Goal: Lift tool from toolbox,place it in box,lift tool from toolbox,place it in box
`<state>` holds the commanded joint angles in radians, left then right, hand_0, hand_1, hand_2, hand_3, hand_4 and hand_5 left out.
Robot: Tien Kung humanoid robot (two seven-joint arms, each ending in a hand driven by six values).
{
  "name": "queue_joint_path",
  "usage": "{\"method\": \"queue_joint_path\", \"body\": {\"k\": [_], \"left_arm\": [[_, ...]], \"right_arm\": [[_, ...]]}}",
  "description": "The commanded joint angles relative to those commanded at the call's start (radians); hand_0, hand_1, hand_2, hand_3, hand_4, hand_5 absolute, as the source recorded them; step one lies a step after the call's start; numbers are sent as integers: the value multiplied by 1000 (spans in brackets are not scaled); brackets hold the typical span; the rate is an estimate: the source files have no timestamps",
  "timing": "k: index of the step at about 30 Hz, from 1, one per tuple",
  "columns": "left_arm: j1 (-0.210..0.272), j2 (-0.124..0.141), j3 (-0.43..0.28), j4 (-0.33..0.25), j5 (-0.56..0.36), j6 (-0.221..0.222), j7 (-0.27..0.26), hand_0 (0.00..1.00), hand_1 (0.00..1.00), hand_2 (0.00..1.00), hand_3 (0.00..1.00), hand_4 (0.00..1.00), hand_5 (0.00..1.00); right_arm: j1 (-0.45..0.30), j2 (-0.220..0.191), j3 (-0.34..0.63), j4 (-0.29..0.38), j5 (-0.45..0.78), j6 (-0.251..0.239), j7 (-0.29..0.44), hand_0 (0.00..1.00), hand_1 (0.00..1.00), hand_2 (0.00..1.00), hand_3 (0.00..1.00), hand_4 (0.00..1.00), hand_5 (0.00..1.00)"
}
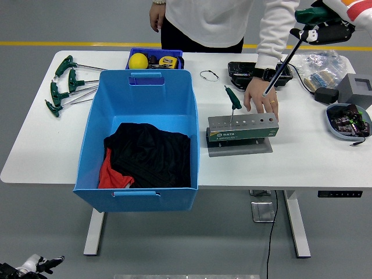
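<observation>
At about one o'clock in the head view, the right hand [325, 26] is seen raised above the desk [302, 160], its fingers clamped on the green handle of a T-handle tool [285, 58] whose shaft slants down toward seven o'clock, with the tip hanging clear above the tool stand [243, 129]. The stand is placed on the desk just right of centre, and one more green-handled tool [232, 100] is left upright in its leftmost hole. A person's hand [261, 97] is laid on the stand's far right end. The blue box [139, 93] is set at nine o'clock of the stand and holds black and red cloth [148, 156]. Further green T-handle tools [64, 81] lie at ten o'clock on the desk. The left hand [40, 264] is glimpsed at seven o'clock below the desk; its grip is empty.
</observation>
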<state>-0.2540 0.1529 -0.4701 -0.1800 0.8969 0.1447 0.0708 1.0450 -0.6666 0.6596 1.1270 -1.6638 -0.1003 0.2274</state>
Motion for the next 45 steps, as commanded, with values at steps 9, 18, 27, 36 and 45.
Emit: {"method": "queue_joint_path", "body": {"k": [9,18,27,36,45], "left_arm": [[-1,-5,-21,0,12,4,2,642,637,670,653,691,695],[1,-8,-19,0,19,0,4,640,637,670,653,691,695],[1,-11,-75,0,58,5,10,640,637,670,653,690,694],[0,-17,-219,0,193,6,34,640,631,669,652,690,694],[1,-18,-248,0,230,6,42,641,630,669,652,690,693]], "right_arm": [[-18,-16,32,197,-8,-9,-8,2,2,2,2,714,590],[-15,126,-1,285,-25,-11,-22,2,2,2,2,702,580],[34,251,-118,304,-60,-16,-33,2,2,2,2,702,579],[66,313,-247,274,-60,-16,-32,2,2,2,2,699,580],[71,378,-332,166,-31,-16,-24,2,2,2,2,697,578]]}}
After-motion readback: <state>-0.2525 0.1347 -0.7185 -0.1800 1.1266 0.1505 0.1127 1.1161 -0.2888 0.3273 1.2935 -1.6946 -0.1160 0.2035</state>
